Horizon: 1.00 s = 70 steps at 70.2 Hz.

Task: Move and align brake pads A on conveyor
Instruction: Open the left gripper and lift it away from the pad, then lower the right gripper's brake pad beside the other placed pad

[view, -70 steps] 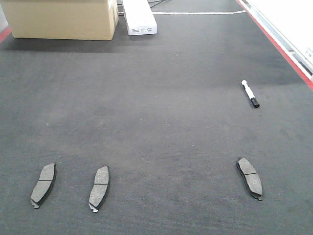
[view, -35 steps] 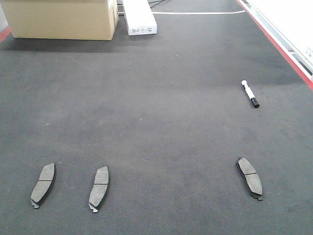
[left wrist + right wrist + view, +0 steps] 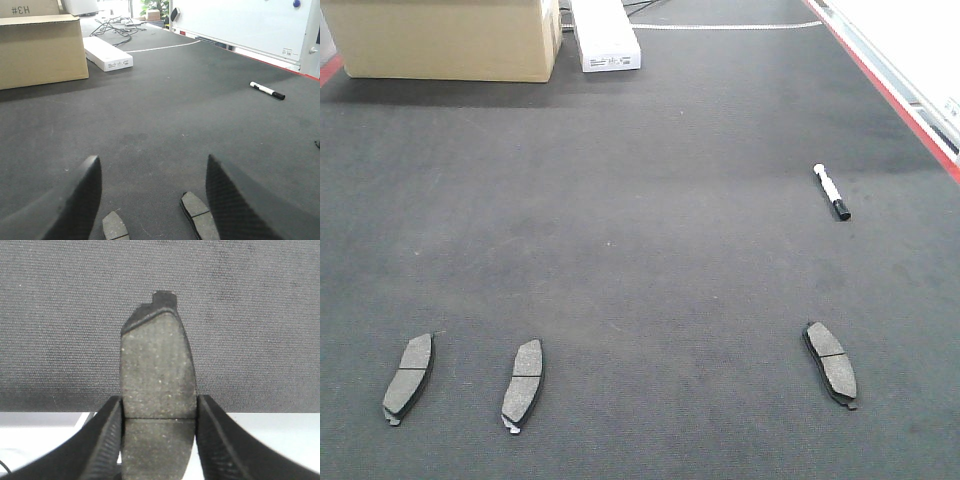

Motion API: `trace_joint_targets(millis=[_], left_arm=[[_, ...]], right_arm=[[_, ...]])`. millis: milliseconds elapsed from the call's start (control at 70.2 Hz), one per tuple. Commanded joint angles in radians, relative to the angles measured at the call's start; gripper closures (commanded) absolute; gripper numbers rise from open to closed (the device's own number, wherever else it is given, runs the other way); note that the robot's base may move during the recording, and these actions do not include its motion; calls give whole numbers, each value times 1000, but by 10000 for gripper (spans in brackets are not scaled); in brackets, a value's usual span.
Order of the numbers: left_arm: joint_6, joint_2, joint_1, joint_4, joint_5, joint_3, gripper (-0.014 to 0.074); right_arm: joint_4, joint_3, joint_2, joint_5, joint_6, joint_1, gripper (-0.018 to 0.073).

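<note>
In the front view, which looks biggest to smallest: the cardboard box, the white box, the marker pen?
1. Cardboard box, though cut off by the frame.
2. White box.
3. Marker pen, nearer the camera yet clearly smallest.

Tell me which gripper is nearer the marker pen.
Cannot tell. The left gripper sees the marker pen far ahead to its right across the conveyor; the right gripper, holding a brake pad, shows no pen.

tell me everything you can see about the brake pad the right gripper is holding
The held brake pad is a flat, oblong slab of speckled grey friction material with a groove across its middle and a dark backing plate ending in a small tab at the far end. The right gripper is shut on its long edges, a finger on each side. Its far half overhangs the dark conveyor.
</note>
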Motion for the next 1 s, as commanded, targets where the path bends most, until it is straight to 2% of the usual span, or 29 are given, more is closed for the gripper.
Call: trace_joint_targets(millis=[0, 185, 328, 499, 627, 983], left_arm=[[-6, 9, -4, 2, -78, -24, 172], [-6, 9, -4, 2, -77, -24, 172], [-6, 9, -4, 2, -77, -24, 172], [-6, 9, -4, 2, -77, -24, 172], [-6, 9, -4, 2, -77, -24, 172], [-6, 9, -4, 2, -77, -24, 172]], right_arm=[[-28, -29, 1, 9, -7, -7, 541], [-28, -47, 1, -7, -7, -7, 541], [-20, -126, 1, -37, -9, -7, 540], [47, -230, 47, -134, -38, -6, 536], [134, -272, 137, -204, -121, -4, 532], [259, -357, 497, -409, -190, -3, 517]])
